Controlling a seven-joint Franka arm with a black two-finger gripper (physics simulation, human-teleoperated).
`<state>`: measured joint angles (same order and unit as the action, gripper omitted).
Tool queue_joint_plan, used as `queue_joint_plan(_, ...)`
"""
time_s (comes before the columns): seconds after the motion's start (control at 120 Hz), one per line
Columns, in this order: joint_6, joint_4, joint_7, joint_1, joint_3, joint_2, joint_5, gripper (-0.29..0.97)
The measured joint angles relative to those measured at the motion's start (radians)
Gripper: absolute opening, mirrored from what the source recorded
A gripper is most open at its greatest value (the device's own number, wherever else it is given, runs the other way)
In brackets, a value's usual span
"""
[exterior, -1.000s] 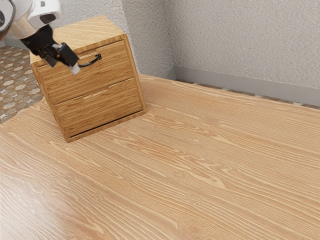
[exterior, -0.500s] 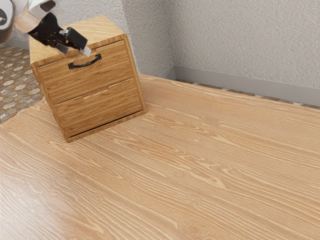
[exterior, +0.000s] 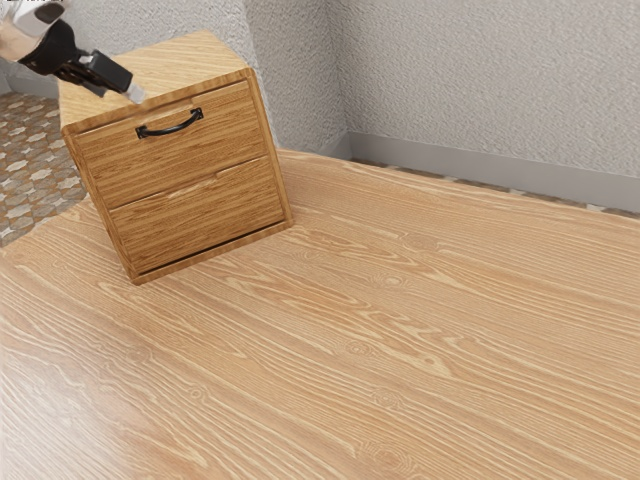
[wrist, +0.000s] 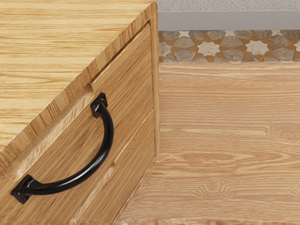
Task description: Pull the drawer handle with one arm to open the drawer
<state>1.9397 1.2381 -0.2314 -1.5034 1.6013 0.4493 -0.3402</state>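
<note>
A small wooden cabinet [exterior: 262, 120] with two drawers stands at the back left of the wooden surface. The upper drawer [exterior: 215, 140] carries a black curved handle [exterior: 169, 124], and its front sits flush with the cabinet. The lower drawer [exterior: 200, 215] is closed too. My gripper [exterior: 128, 90] hovers above the cabinet's top front edge, up and to the exterior view's left of the handle, touching nothing. In the wrist view the handle [wrist: 101, 154] lies just below my hand on the upper drawer front [wrist: 131, 89].
The wooden table [exterior: 400, 330] stretches wide toward the exterior view's right and front. A textured grey wall [exterior: 480, 70] with a grey baseboard [exterior: 500, 170] runs behind. Patterned floor tiles [exterior: 30, 160] lie left of the cabinet.
My hand has risen and drawn back toward the exterior view's upper left, from in front of the handle to above the cabinet's top. The drawer has not moved.
</note>
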Motion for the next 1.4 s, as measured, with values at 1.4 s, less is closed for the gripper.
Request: queue_joint_plan(1.4, 0.148, 0.007, -0.219, -0.328, 0.242, 0.196, -0.3, 0.7)
